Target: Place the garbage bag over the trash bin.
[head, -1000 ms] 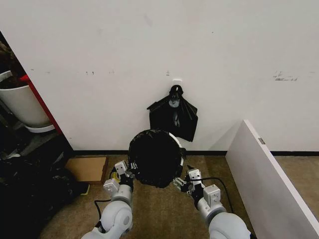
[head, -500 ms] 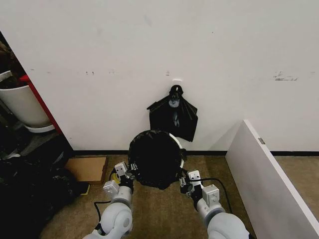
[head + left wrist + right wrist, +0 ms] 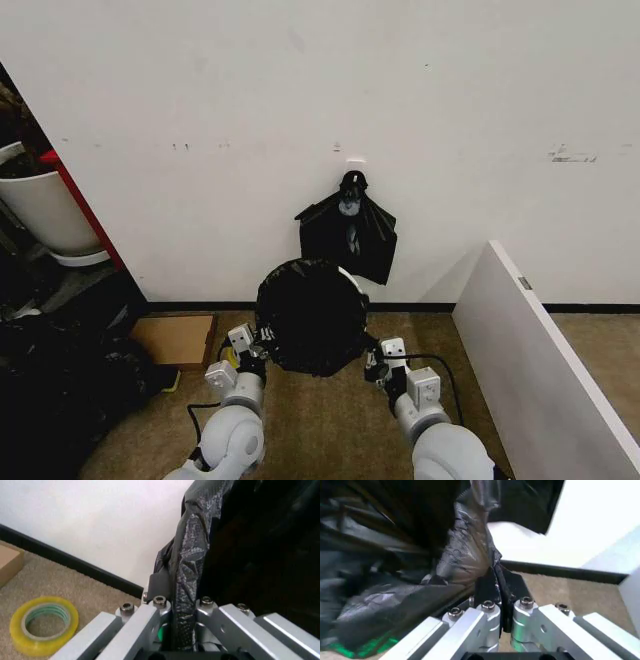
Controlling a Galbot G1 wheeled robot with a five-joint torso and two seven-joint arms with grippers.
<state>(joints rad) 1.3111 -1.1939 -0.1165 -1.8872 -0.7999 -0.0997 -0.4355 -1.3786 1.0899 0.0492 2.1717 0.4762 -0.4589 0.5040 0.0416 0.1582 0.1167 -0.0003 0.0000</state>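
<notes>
Against a white wall, low in centre frame, both grippers, left gripper (image 3: 252,347) and right gripper (image 3: 372,362), pinch the garbage bag (image 3: 311,316) over the trash bin (image 3: 352,281); next, I judge, pulling it down evenly.

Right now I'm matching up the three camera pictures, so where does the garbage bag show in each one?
Head view: the garbage bag sits low in the middle, stretched between both arms, below the bunch of bags on the wall.
Left wrist view: its edge runs up from the left gripper, which pinches it.
Right wrist view: it bulges beside the right gripper, pinched too.
Shared landmark: the black baseboard.
</notes>
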